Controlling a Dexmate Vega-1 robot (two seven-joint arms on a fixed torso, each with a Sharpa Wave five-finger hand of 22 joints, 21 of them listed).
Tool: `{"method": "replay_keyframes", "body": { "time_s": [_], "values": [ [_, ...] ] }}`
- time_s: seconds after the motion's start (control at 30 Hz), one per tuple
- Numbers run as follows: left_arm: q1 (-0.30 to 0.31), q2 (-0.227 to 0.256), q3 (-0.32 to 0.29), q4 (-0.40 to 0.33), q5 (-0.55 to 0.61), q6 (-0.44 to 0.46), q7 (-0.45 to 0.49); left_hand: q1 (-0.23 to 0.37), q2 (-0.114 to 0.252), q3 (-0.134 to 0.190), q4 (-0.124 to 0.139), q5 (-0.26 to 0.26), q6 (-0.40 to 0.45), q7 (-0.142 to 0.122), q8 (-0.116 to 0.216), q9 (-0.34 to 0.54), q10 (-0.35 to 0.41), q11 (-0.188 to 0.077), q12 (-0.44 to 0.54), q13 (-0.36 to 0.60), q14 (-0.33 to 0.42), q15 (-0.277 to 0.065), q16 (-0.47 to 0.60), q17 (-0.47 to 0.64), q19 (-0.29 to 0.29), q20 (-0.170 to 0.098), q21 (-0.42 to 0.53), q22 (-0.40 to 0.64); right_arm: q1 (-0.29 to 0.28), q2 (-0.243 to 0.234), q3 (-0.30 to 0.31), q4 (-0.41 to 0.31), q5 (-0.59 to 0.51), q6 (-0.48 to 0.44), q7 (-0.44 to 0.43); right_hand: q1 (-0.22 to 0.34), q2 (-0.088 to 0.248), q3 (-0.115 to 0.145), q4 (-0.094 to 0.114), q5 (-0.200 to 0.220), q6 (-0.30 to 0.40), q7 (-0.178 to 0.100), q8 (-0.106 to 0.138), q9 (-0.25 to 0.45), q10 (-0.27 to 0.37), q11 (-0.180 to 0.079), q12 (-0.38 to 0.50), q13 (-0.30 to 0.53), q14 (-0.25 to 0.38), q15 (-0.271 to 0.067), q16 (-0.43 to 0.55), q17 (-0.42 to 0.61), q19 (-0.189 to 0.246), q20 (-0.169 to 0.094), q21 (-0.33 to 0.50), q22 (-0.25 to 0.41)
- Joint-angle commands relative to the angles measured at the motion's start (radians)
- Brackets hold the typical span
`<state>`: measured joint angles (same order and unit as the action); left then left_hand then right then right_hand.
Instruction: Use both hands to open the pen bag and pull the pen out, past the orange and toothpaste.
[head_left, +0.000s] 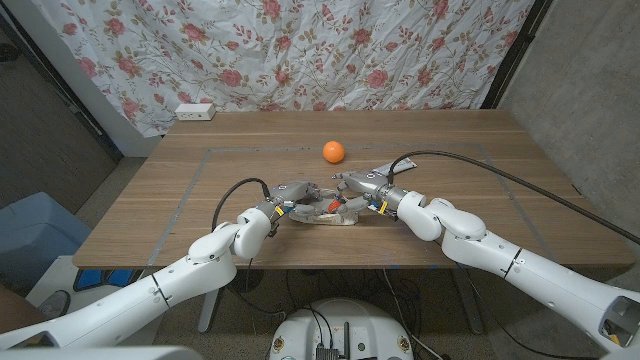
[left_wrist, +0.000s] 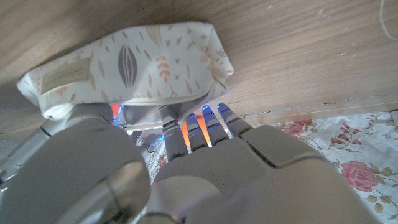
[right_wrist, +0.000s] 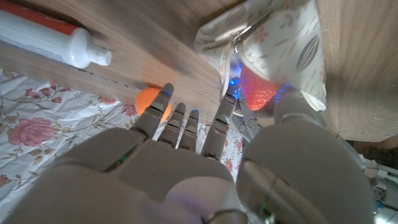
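- The pen bag (head_left: 325, 213) lies on the desk (head_left: 150, 215) near its front edge, between the two hands; the orange (head_left: 333, 151) sits well behind it.
- The left hand (head_left: 283, 202) holds one end of the bag, and the right hand (head_left: 362, 192) has the red strawberry at the bag's mouth between thumb and fingers.
- In the right wrist view the mouth looks partly open, so I judge the opening is under way.
- I cannot make out the pen; pulling it out is still to do.
- The toothpaste (right_wrist: 53, 38) lies apart from the bag.

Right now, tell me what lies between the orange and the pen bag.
Bare wooden table, seen in the head view: nothing sits between the orange and the pen bag, which the left hand grips.
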<state>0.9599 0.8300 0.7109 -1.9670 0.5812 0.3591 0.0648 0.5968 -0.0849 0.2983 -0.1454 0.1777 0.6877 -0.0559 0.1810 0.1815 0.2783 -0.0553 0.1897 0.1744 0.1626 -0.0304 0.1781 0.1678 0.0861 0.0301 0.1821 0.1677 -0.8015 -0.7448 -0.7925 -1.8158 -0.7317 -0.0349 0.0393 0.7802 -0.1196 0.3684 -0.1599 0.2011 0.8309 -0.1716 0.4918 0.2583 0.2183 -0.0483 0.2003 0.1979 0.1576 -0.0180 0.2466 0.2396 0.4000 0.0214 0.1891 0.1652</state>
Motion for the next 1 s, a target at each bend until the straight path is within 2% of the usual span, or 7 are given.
{"method": "replay_keyframes", "body": {
  "time_s": [0.03, 0.27, 0.4, 0.63, 1.0],
  "values": [
    [-0.014, -0.001, 0.012, 0.005, 0.014, 0.002, -0.016, 0.005, 0.015, 0.008, -0.006, 0.004, 0.004, -0.007, 0.007, 0.0, 0.004, -0.002, 0.003, 0.005, 0.007, -0.005, 0.004, 0.003, 0.002, 0.0, 0.006, 0.003, 0.003, 0.006, 0.003, 0.01, 0.003, 0.021, -0.033, 0.003, 0.012, 0.0, -0.001, 0.005, 0.012, 0.0, 0.009, 0.004, 0.017, -0.001, 0.008, 0.001, 0.012, 0.0, 0.008, 0.005, 0.016, -0.003, 0.004, 0.003],
    [-0.016, 0.001, 0.012, 0.007, 0.019, -0.013, -0.012, 0.028, 0.041, 0.026, -0.012, 0.004, 0.017, -0.015, 0.012, 0.001, 0.017, -0.009, 0.007, 0.005, 0.017, -0.006, 0.007, 0.003, 0.013, 0.001, 0.01, 0.003, -0.001, 0.006, 0.011, 0.004, 0.013, 0.022, -0.043, 0.007, 0.014, 0.001, -0.001, 0.006, 0.021, -0.001, 0.016, 0.006, 0.021, -0.001, 0.008, 0.001, 0.015, -0.003, 0.009, 0.006, 0.018, -0.004, 0.004, 0.003],
    [-0.014, 0.002, 0.011, 0.008, 0.026, -0.021, -0.002, 0.049, 0.059, 0.039, -0.017, 0.004, 0.037, -0.023, 0.019, 0.002, 0.037, -0.023, 0.012, 0.005, 0.039, -0.017, 0.012, 0.002, 0.029, -0.004, 0.013, 0.003, -0.001, 0.007, 0.014, 0.004, 0.015, 0.024, -0.049, 0.009, 0.016, 0.001, 0.0, 0.006, 0.025, 0.0, 0.019, 0.007, 0.022, 0.0, 0.007, 0.001, 0.015, -0.003, 0.01, 0.006, 0.02, -0.005, 0.004, 0.003],
    [-0.009, 0.001, 0.005, 0.005, 0.032, -0.033, 0.013, 0.065, 0.069, 0.049, -0.021, 0.003, 0.069, -0.023, 0.026, 0.002, 0.064, -0.029, 0.018, 0.005, 0.06, -0.028, 0.014, 0.002, 0.052, -0.008, 0.018, 0.003, -0.005, 0.006, 0.02, -0.002, 0.022, 0.028, -0.058, 0.01, 0.018, 0.001, 0.0, 0.006, 0.029, 0.0, 0.023, 0.008, 0.025, 0.0, 0.007, 0.001, 0.016, -0.004, 0.01, 0.007, 0.021, -0.005, 0.004, 0.003],
    [0.01, 0.004, -0.012, -0.034, 0.049, 0.002, 0.018, 0.083, 0.081, 0.059, -0.023, 0.002, 0.093, -0.02, 0.025, -0.001, 0.091, -0.037, 0.022, 0.005, 0.087, -0.042, 0.016, 0.001, 0.073, -0.009, 0.02, 0.003, -0.013, 0.0, 0.036, -0.018, 0.033, 0.037, -0.077, 0.013, 0.023, 0.001, 0.002, 0.006, 0.039, -0.001, 0.031, 0.01, 0.028, 0.0, 0.006, 0.001, 0.018, -0.006, 0.012, 0.009, 0.023, -0.006, 0.003, 0.003]
  ]
}}
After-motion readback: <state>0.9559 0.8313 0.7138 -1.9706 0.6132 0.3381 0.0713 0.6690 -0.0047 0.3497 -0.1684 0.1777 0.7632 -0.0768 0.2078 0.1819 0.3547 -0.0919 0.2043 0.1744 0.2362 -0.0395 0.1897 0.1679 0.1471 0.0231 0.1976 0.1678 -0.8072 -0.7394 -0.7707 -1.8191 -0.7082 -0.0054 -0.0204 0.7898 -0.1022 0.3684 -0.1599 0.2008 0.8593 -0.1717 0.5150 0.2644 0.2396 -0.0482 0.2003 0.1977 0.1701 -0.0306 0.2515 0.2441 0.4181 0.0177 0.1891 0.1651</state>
